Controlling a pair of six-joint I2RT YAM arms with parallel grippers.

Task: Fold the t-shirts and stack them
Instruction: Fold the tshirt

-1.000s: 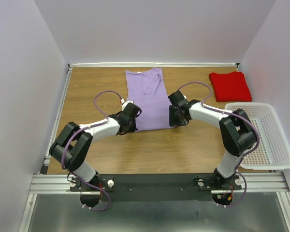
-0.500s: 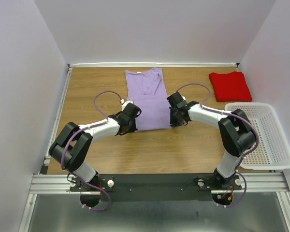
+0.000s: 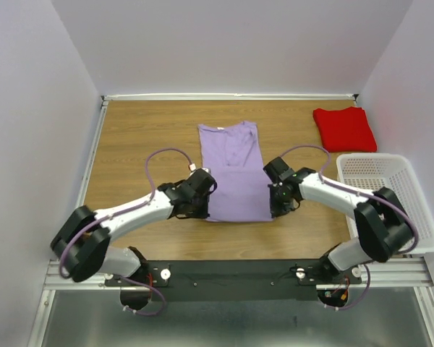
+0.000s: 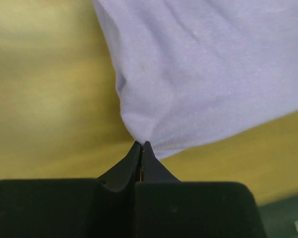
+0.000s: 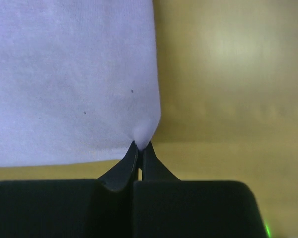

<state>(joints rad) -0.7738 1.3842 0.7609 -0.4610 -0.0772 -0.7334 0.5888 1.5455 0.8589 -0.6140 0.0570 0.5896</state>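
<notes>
The lavender t-shirt (image 3: 235, 170) lies lengthwise on the wooden table, sleeves folded in, its hem towards me. My left gripper (image 3: 205, 213) is shut on the hem's left corner; the left wrist view shows the cloth (image 4: 198, 74) pinched at the tips (image 4: 141, 145). My right gripper (image 3: 273, 212) is shut on the hem's right corner, and the right wrist view shows the cloth (image 5: 74, 74) pinched at the tips (image 5: 140, 145). The red t-shirt (image 3: 344, 129) lies folded at the back right.
A white perforated basket (image 3: 390, 199) stands at the right edge of the table (image 3: 145, 137), close to my right arm. White walls close in the back and both sides.
Both grippers have pulled the lavender shirt's hem towards me and a little to the right. The whole shirt has slid nearer. The red shirt and basket have not moved.
</notes>
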